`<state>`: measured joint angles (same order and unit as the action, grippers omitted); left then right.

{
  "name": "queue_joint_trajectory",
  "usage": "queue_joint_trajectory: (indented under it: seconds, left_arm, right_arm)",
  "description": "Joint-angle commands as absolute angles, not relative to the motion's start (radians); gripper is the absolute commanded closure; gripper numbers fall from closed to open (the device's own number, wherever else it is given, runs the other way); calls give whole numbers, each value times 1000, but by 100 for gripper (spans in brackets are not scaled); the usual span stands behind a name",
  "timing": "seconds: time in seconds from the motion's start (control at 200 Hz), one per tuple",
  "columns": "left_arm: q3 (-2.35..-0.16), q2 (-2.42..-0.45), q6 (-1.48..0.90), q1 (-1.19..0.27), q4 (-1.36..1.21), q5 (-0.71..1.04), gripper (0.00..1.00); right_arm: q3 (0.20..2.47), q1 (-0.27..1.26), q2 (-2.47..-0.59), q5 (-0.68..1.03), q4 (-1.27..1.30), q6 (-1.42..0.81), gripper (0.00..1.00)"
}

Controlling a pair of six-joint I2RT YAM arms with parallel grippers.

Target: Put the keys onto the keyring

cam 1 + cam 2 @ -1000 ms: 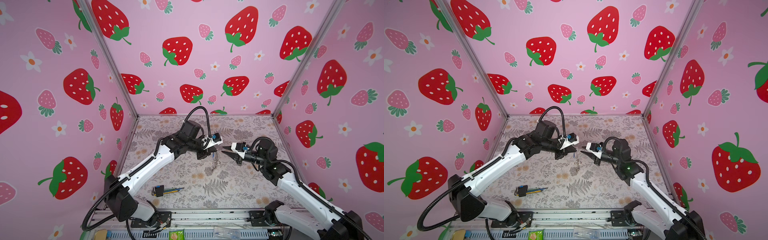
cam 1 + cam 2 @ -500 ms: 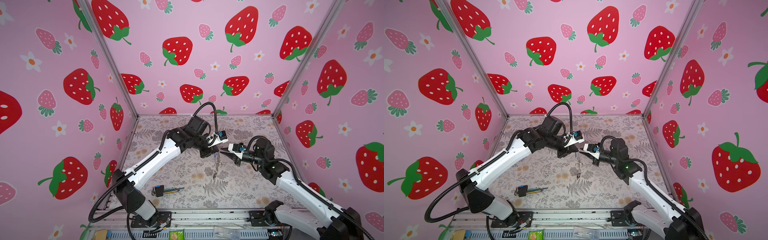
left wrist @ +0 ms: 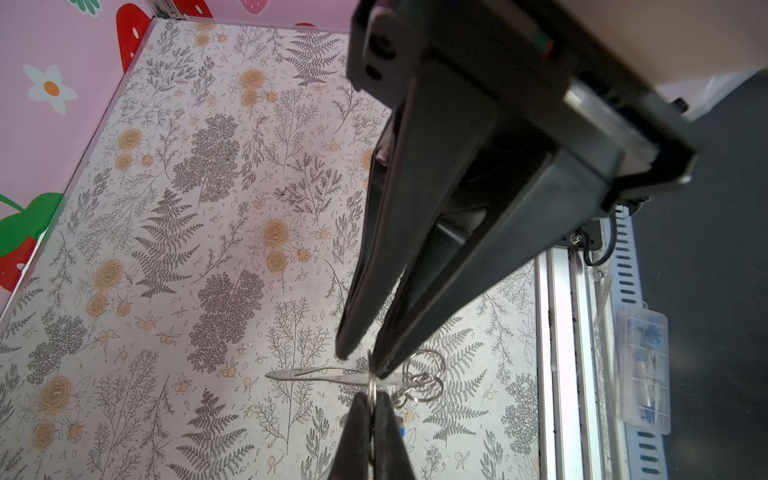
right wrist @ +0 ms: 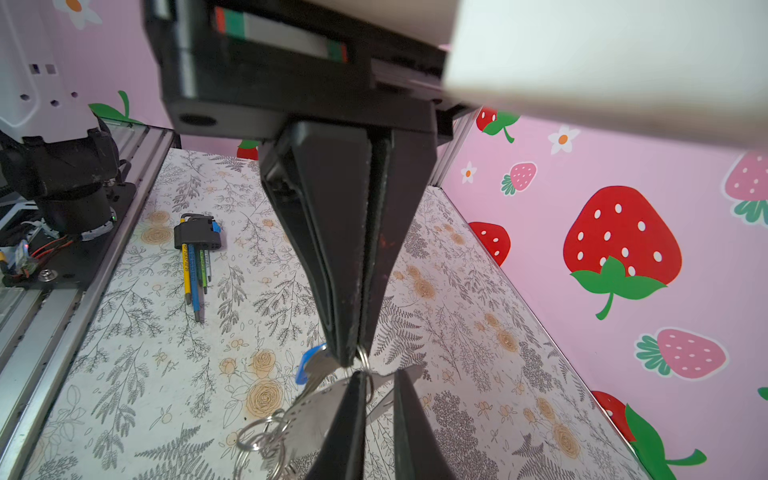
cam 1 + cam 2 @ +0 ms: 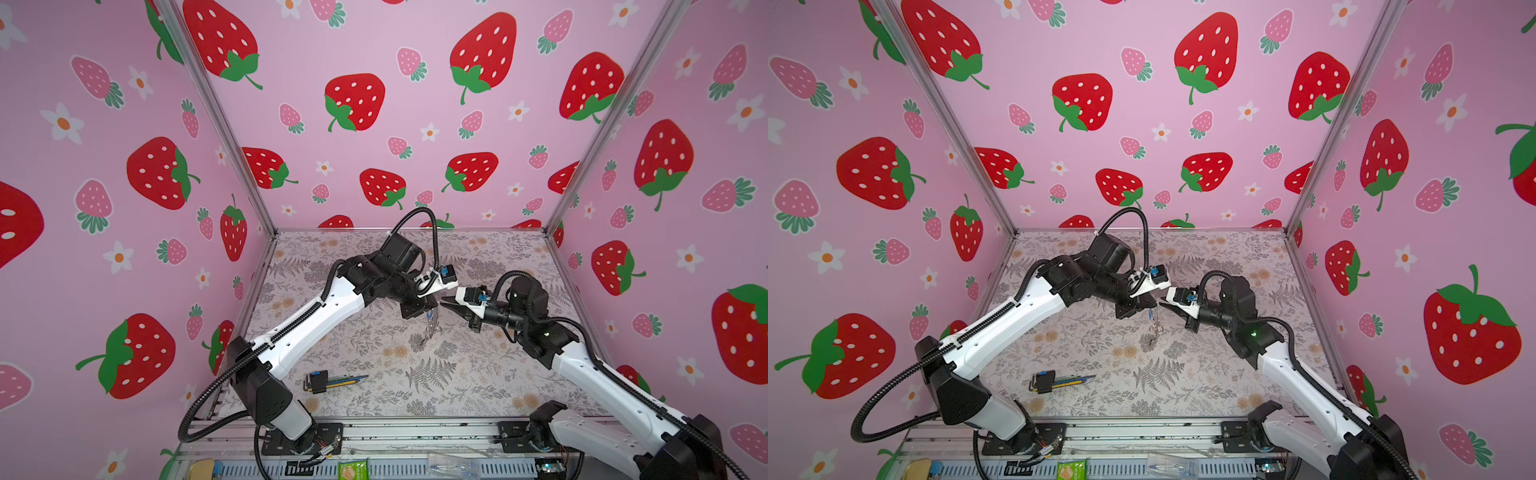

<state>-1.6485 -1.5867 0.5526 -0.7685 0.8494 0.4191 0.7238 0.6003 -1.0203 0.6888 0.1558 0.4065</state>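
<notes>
Left gripper: narrow, seemingly clamping key.
Right gripper: part open around ring.
Place: above table middle.
Advice: hold key steady; feed ring slowly through its hole.

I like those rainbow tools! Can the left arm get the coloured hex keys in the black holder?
Probably yes: the coloured hex keys in their black holder lie on the flowery table, nothing covering them. But the left end effector is busy holding the silvery bunch of keys and rings.
</notes>
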Motion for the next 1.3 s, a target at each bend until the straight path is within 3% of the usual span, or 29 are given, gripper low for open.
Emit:
queue_joint_trajectory:
  seconds: [0.0, 0.205, 0.5, 0.655, 0.78, 0.96, 1.296]
  left_arm:
    - [-1708, -1589, 563, -782, 870, 444, 100]
    - [-1714, -1594, 574, -790, 879, 436, 100]
    - [-1712, -1597, 585, -795, 878, 403, 100]
    - [-1652, -1559, 576, -789, 807, 361, 75]
    - [-1502, -1472, 564, -772, 652, 365, 73]
    - [-1332, -1378, 492, -734, 466, 438, 64]
    - [-1238, -1355, 474, -729, 363, 466, 62]
  right_arm:
    - [762, 604, -1034, 695, 151, 419, 84]
    - [766, 605, -1040, 684, 153, 411, 85]
    - [757, 605, -1037, 691, 159, 396, 99]
    - [741, 604, -1032, 688, 191, 362, 100]
    - [720, 604, -1022, 687, 240, 323, 100]
    - [712, 603, -1025, 696, 281, 288, 100]
    - [712, 603, -1024, 723, 299, 268, 100]
